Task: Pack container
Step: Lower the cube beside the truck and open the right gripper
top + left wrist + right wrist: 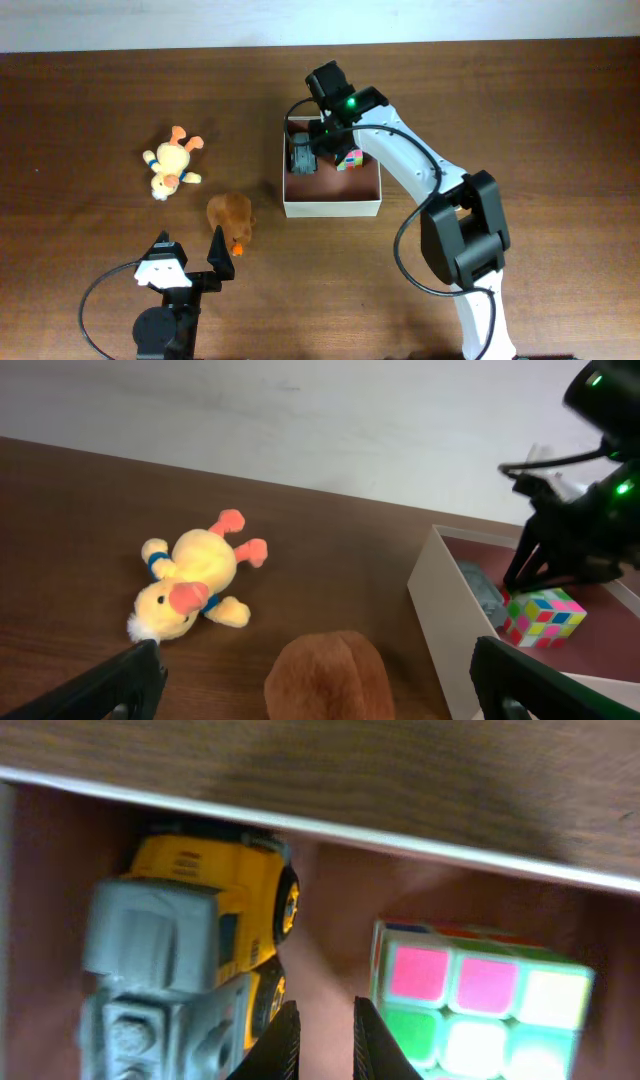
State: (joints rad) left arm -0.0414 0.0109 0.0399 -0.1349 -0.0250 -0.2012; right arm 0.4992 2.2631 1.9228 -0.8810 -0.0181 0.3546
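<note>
The container is a square white box with a pink-brown inside, right of centre. It holds a yellow and grey toy truck and a colour cube. My right gripper hangs inside it, its fingers nearly together and empty, between the truck and the cube. My left gripper is open, its fingers short of a brown plush toy that lies on the table left of the container wall.
A yellow plush duck lies on the wooden table, to the left of the container and behind the brown plush toy. It also shows in the left wrist view.
</note>
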